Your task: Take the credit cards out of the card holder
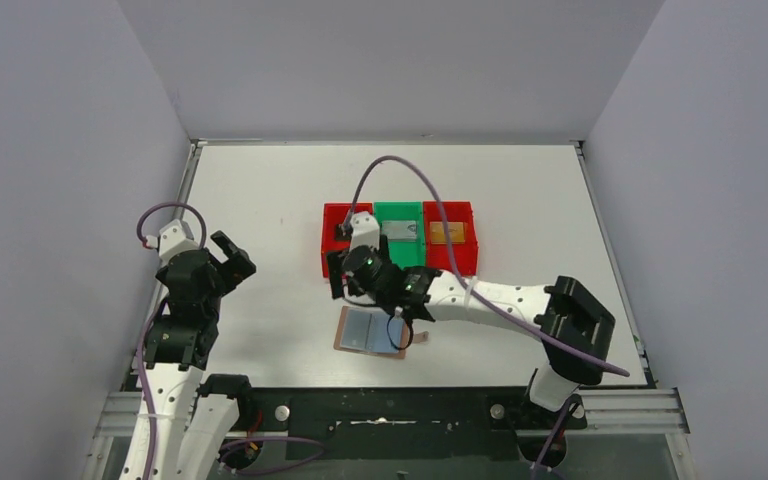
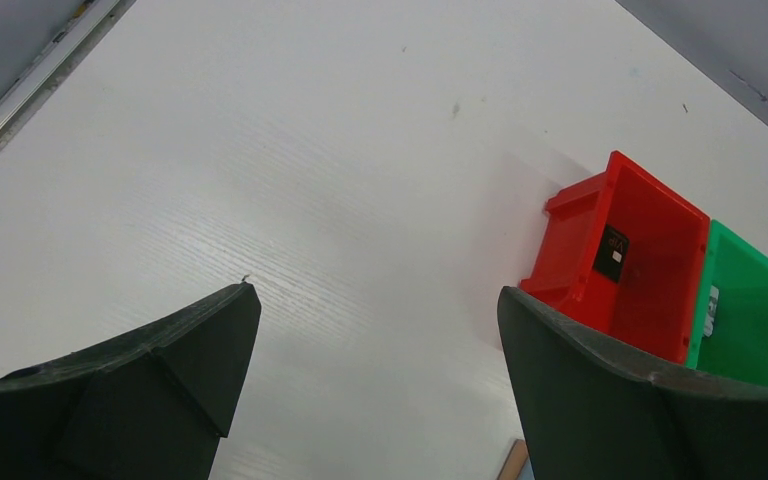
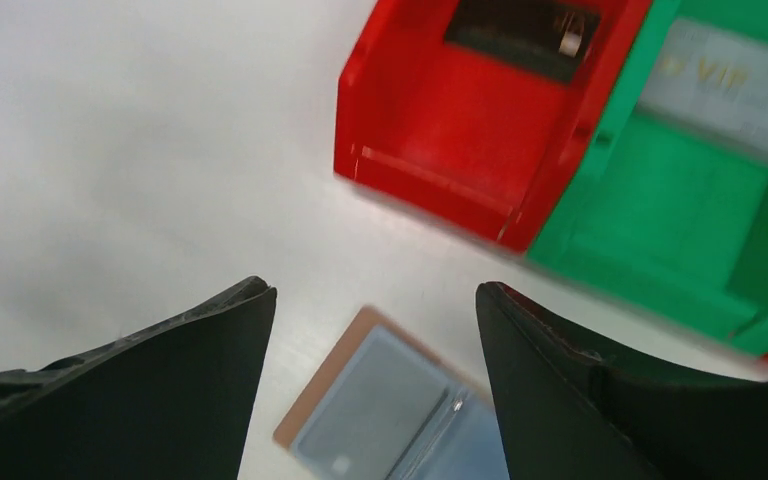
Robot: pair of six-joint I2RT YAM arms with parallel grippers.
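Right wrist view shows you the card holder (image 3: 380, 420) blurred, cut off below; left gripper (image 2: 377, 292) and right gripper (image 3: 375, 290) gape empty

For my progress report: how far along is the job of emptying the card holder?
Done: a black card lies in a red bin, a silver card in the green bin, and a gold card in the other red bin. In hand: nothing; the right hand hangs open near the opened card holder. Remaining: probably nothing; its blue pockets show no card, though the view is blurred.
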